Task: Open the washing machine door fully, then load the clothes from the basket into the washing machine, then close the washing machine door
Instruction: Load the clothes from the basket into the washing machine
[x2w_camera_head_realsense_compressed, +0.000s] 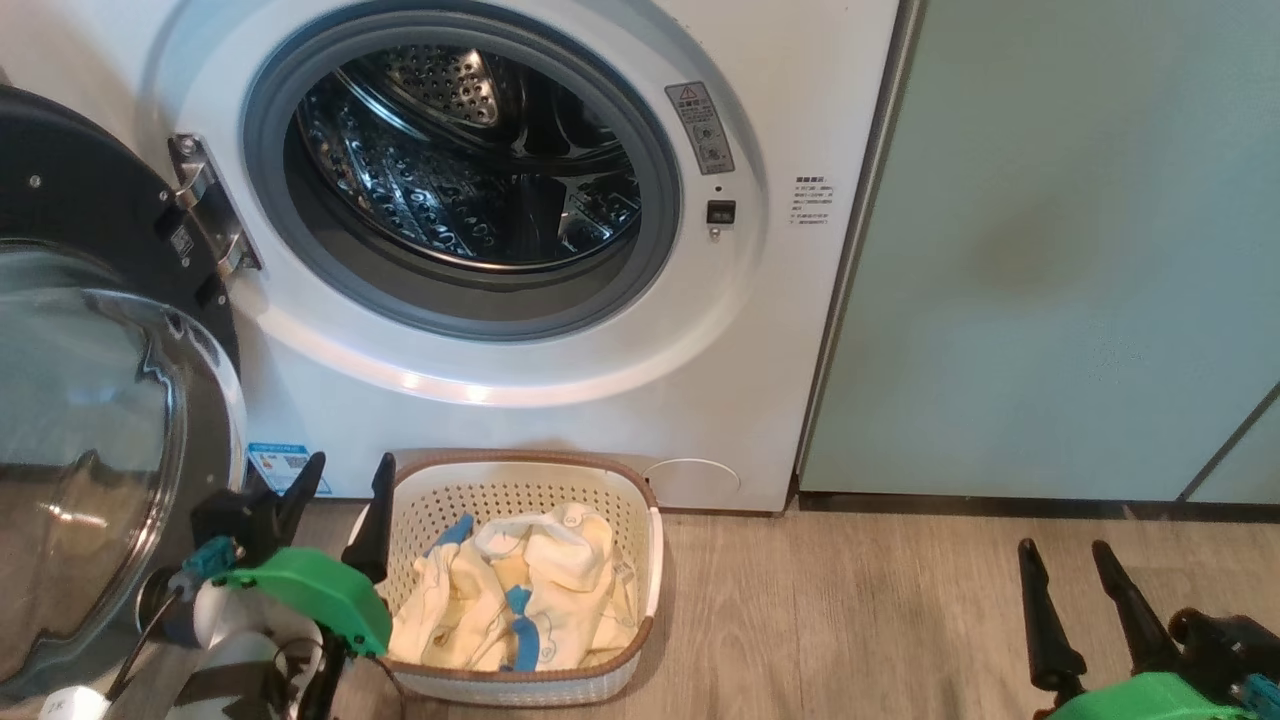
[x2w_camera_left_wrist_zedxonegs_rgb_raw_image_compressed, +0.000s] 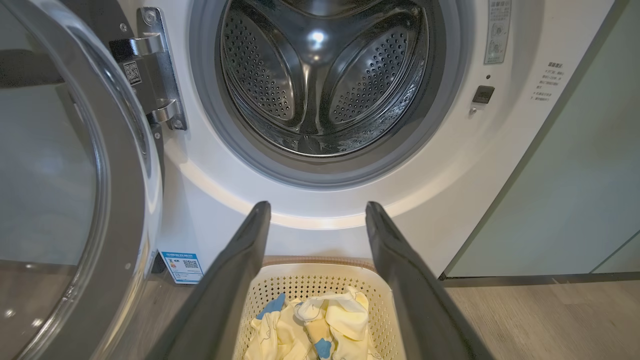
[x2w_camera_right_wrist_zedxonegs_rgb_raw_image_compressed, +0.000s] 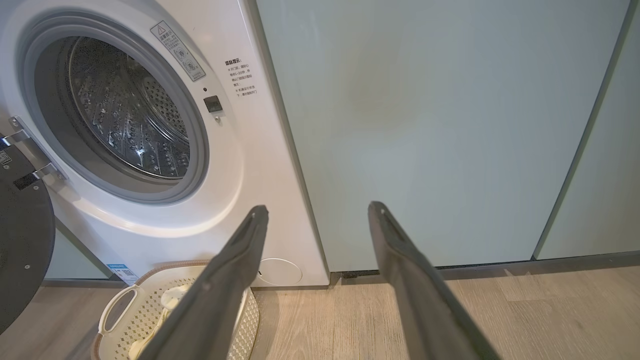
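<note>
Yellow clothes (x2w_camera_head_realsense_compressed: 530, 600) lay heaped in the basket (x2w_camera_head_realsense_compressed: 520, 468) on the floor (x2w_camera_head_realsense_compressed: 850, 620), close before the washing machine (x2w_camera_head_realsense_compressed: 760, 330). At the basket's left rim stood the left hand (x2w_camera_head_realsense_compressed: 350, 462), spread wide and empty, plainly nearer; the right hand (x2w_camera_head_realsense_compressed: 1062, 550), equally wide and empty, sat well apart rightward.

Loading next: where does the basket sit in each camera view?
Head view: basket bottom, left of centre, below the washing machine.
Left wrist view: bottom centre, between the fingers.
Right wrist view: bottom left, partly behind one finger.
Shared landmark: blue label, left of it.
</note>
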